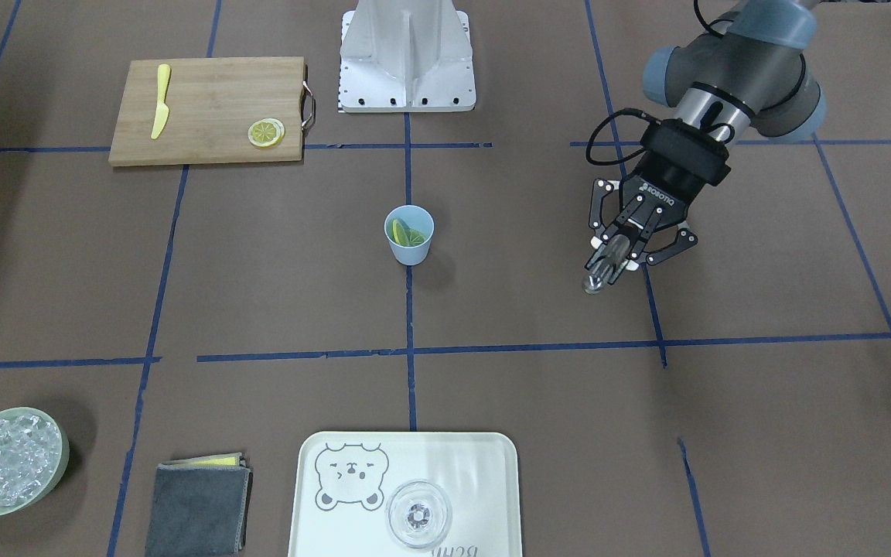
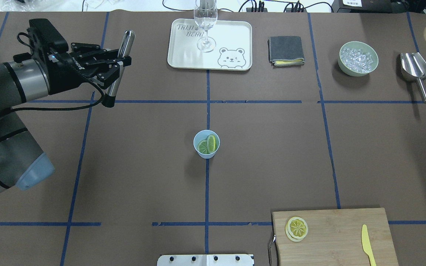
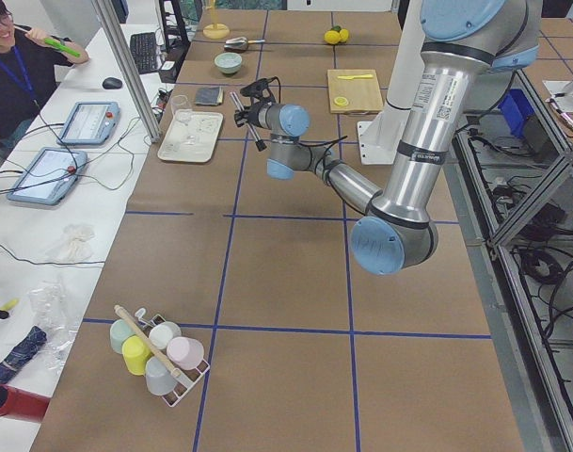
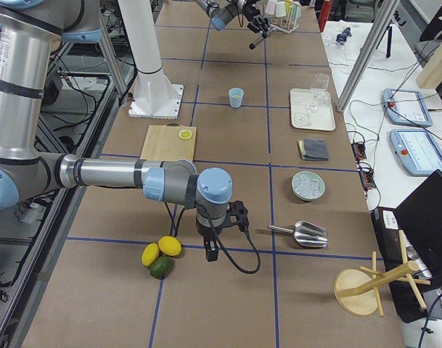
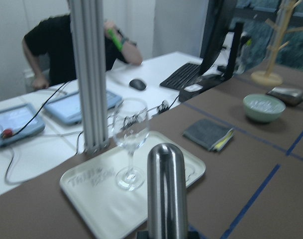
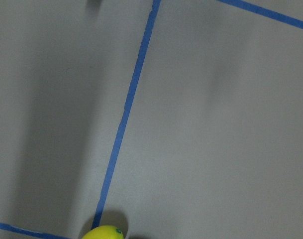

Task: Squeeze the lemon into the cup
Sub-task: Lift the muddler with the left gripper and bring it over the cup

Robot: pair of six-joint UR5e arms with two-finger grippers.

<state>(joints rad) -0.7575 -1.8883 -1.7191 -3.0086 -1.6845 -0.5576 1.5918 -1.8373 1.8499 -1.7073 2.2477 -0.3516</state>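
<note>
The light-blue cup (image 1: 410, 246) stands at the table's centre, also in the overhead view (image 2: 206, 153). Two lemon slices (image 1: 405, 234) lie inside it, one leaning on the wall (image 2: 210, 143). More lemon slices (image 2: 297, 228) are stacked on the wooden cutting board (image 2: 338, 236). My left gripper (image 2: 118, 64) is shut on a metal rod (image 2: 120, 55) and holds it above the table, well off to the cup's side (image 1: 620, 255). The right gripper (image 4: 210, 252) shows only in the right side view, far from the cup; it is open.
A yellow knife (image 2: 367, 245) lies on the board. On the far side are a white tray (image 2: 187, 48) with a clear glass (image 2: 205, 22), a folded grey cloth (image 2: 286, 50), a green bowl of ice (image 2: 358, 74) and a metal scoop (image 2: 416, 70). Whole lemons and a lime (image 4: 161, 255) lie by the right gripper.
</note>
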